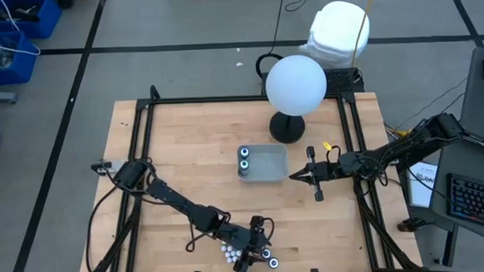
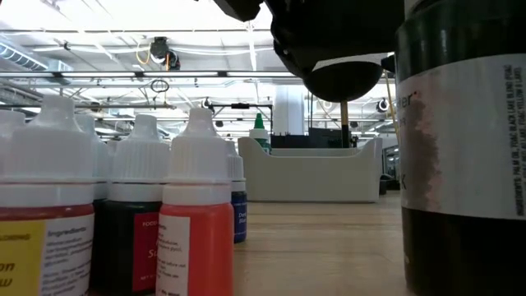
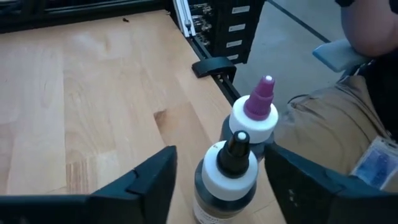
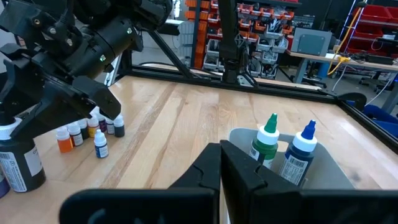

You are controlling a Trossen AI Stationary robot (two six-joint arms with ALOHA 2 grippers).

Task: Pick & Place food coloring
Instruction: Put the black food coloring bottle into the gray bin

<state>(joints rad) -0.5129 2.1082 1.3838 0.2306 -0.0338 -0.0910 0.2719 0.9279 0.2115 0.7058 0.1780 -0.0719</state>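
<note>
Left gripper (image 3: 217,180): jaws spread wide, one dark finger (image 3: 146,180) on each side of a black-tipped bottle (image 3: 227,171) with a white collar; the bottle stands upright between the fingers, a gap showing on both sides, nothing gripped. Just beyond that bottle, past the fingertips, a second bottle with a purple tip (image 3: 255,115) stands upright, touching or almost touching the first; contact cannot be settled. Both stand close to the near table edge (image 3: 214,87), where the black frame rail runs; a person's tan-clad leg (image 3: 329,130) shows past that edge. On the inner side of the jaws the bare wooden table (image 3: 81,106) lies open. In the overhead view this gripper (image 1: 254,250) sits at the table's near edge, with a cluster of small white-capped food coloring bottles (image 1: 229,251) just beside it on its outer side. The level view shows those small bottles (image 2: 197,222) upright in a tight row, orange, red and yellow labels visible. Right gripper (image 4: 221,168): jaws clenched, empty, hovering just beside the clear grey tray (image 1: 269,169). Inside the tray, at the end farther from these jaws, a green-tipped bottle (image 4: 266,144) and a blue-tipped bottle (image 4: 300,152) stand side by side. Open wood lies between the tray and the small bottle cluster (image 4: 93,134).
</note>
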